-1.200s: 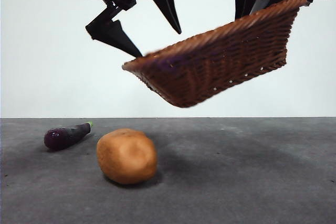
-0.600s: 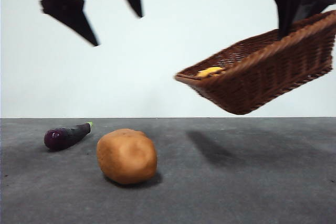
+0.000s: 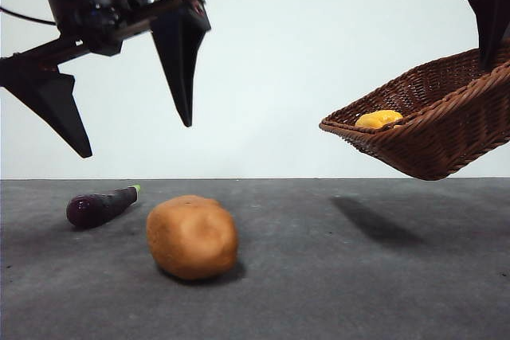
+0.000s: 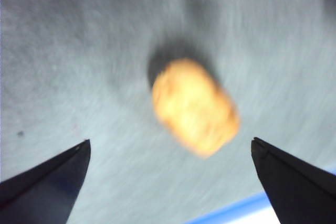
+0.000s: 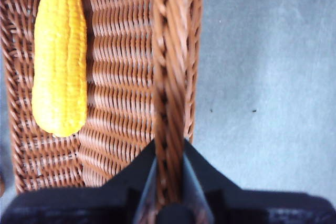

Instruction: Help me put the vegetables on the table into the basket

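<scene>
Left fingers: the two black pointed fingers (image 3: 182, 61) of the left gripper (image 3: 131, 141) are standing spread wide apart and holding nothing; in the front view it is hanging at about 10 o'clock, high above the table.
Right fingers: the black fingers (image 5: 197, 174) of the right gripper (image 5: 169, 169) are pinching together on the braided rim of the basket, one inside the wall and one outside.
Basket: the shallow dark-brown woven wicker basket (image 3: 434, 129) is hanging in the air at 3 o'clock in the front view, tilting with its free end lower and clear of the table.
Basket contents: a yellow cob of corn (image 5: 59, 53) is lying lengthwise on the woven floor beside one long wall; in the front view only its yellow top (image 3: 378, 119) is showing over the rim.
Potato: the large rounded tan-brown potato (image 3: 192, 236) is sitting on the table at about 7 o'clock in the front view; in the left wrist view it (image 4: 194, 106) is appearing blurred between the spread left fingers, with table showing all round it.
Eggplant: the slim glossy dark-purple eggplant with a green stem (image 3: 101, 205) is lying on the table at 9 o'clock, near the potato but not touching it.
Table: the wide dark grey matte surface (image 3: 358, 276) is carrying the potato and eggplant.
</scene>
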Action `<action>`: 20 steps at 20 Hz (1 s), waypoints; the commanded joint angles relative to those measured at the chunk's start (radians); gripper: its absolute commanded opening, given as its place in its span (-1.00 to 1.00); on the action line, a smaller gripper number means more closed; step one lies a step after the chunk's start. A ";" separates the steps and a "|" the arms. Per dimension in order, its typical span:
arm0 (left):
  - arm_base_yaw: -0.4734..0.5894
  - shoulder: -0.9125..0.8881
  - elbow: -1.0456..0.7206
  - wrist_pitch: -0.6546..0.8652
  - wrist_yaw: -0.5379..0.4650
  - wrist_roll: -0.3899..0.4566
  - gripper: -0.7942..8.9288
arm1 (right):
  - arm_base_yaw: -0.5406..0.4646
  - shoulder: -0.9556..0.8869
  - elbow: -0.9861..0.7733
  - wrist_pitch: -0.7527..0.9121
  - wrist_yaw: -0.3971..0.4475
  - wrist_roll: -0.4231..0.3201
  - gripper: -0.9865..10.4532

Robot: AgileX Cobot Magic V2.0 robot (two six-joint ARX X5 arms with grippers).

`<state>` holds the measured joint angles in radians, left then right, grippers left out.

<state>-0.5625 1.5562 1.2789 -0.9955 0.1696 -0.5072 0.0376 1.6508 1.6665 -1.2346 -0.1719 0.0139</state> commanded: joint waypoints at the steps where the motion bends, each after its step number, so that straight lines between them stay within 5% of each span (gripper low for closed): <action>1: -0.039 0.001 -0.001 0.032 -0.055 -0.187 0.32 | 0.000 0.002 -0.002 0.007 -0.010 -0.021 -0.86; 3: -0.075 0.003 -0.001 0.060 -0.119 -0.275 0.32 | 0.001 0.002 -0.002 0.007 -0.010 -0.027 -0.86; 8: -0.114 0.093 -0.001 0.101 -0.089 -0.403 0.32 | 0.000 0.002 -0.002 0.001 -0.010 -0.045 -0.86; 20: -0.151 0.259 -0.001 0.131 -0.043 -0.408 0.32 | 0.000 0.002 -0.002 0.014 -0.099 -0.072 -0.86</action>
<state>-0.7090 1.7981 1.2846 -0.8619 0.1238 -0.9031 0.0387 1.6508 1.6665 -1.2327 -0.2611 -0.0505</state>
